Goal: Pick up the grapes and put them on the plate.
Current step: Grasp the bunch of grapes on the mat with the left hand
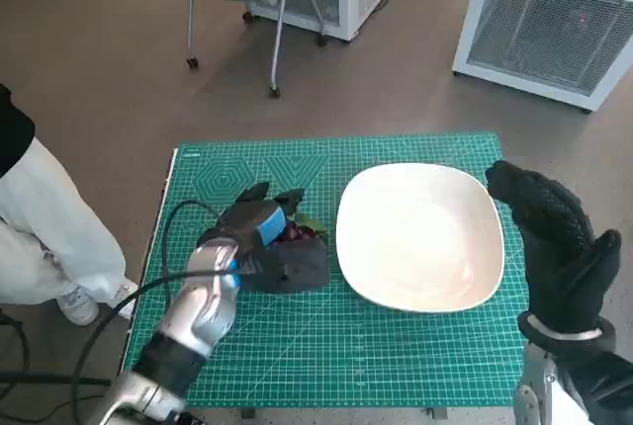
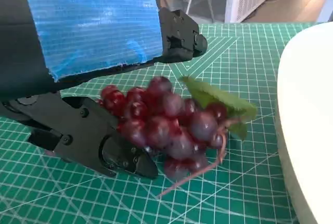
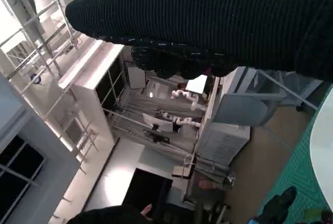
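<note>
So far, by view:
Head view: my left hand (image 1: pixel 265 237) sits over the dark red grape bunch with a green leaf (image 1: pixel 300 232) on the green gridded cutting mat (image 1: pixel 326 346), just beside the empty white rounded plate (image 1: pixel 420 235); my right hand (image 1: pixel 554 242) hovers just off the plate's right edge, fingers apart, holding nothing.
Left wrist view: fingers (image 2: pixel 93 140) bracket the grapes (image 2: pixel 169 125), which are touching the mat; my grip has not closed.
Right wrist view: glove, room, and part of the plate and mat.
Progress: grapes reached; lift and placing remain.

The left hand (image 1: pixel 265 237) lies low on the table at the end of its outstretched forearm, fingers (image 2: pixel 104 146) cupped round the grapes (image 2: pixel 166 125), though the grip has not closed. The right hand (image 1: pixel 554 237) is raised, apparently holding nothing.
</note>
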`<action>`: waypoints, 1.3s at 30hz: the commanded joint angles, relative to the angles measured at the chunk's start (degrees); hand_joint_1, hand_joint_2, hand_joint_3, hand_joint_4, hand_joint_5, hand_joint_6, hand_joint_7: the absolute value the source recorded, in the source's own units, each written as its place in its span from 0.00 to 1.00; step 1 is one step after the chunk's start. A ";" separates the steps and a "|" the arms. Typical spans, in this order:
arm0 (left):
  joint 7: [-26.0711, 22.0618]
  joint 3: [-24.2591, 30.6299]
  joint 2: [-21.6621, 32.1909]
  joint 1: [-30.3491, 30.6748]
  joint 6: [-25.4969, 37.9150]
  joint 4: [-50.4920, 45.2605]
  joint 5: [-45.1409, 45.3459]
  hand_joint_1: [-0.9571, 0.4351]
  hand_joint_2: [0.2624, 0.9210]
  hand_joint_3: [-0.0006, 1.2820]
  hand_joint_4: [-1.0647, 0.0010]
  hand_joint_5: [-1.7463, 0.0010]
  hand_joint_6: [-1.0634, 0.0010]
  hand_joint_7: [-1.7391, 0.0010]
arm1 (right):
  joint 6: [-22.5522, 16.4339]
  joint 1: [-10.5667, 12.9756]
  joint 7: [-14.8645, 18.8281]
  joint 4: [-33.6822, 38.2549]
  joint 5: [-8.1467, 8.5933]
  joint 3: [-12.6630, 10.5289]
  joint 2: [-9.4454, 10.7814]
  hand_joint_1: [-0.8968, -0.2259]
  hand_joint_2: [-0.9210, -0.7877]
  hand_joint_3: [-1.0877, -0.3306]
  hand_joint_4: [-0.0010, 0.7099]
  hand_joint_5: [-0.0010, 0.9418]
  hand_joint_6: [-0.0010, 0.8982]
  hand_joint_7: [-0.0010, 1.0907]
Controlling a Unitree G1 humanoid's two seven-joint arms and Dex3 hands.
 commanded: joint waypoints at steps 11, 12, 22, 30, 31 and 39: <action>2.45 -2.93 -3.42 -7.92 -2.18 18.44 -1.87 0.52 0.79 0.01 0.85 0.99 0.73 0.99 | 0.48 1.45 0.29 -0.06 0.13 -0.35 -0.26 0.55 0.00 0.69 0.63 0.00 0.13 0.49; 2.33 -3.04 -3.45 -8.09 -2.20 18.81 -2.02 0.52 0.79 0.01 0.85 0.99 0.73 0.99 | 0.51 1.47 0.29 -0.11 0.16 -0.38 -0.30 0.55 0.00 0.69 0.63 0.00 0.13 0.49; 2.19 -3.76 -3.44 -8.79 -2.57 20.62 -3.19 0.53 0.80 0.00 0.85 1.00 0.72 1.00 | 0.75 1.55 0.10 -0.46 0.04 -0.44 -0.31 0.56 0.00 0.69 0.63 0.00 0.13 0.49; 2.32 -3.98 -3.21 -8.78 -2.67 20.51 -3.52 0.54 0.80 0.00 0.84 0.99 0.71 0.99 | 0.73 1.46 0.04 -0.32 -0.10 -0.38 -0.21 0.56 0.00 0.69 0.63 0.00 0.13 0.49; 2.33 -4.00 -3.16 -8.78 -2.65 20.45 -3.59 0.54 0.81 0.00 0.83 0.99 0.70 0.99 | 0.72 1.42 0.01 -0.27 -0.16 -0.37 -0.19 0.56 0.00 0.69 0.63 0.00 0.13 0.49; 4.59 -3.91 -2.63 -8.36 -3.49 19.93 -3.96 0.67 0.87 0.02 0.64 0.84 0.57 0.97 | 0.77 1.18 0.03 -0.10 -0.14 -0.35 -0.20 0.55 0.00 0.69 0.63 0.00 0.13 0.49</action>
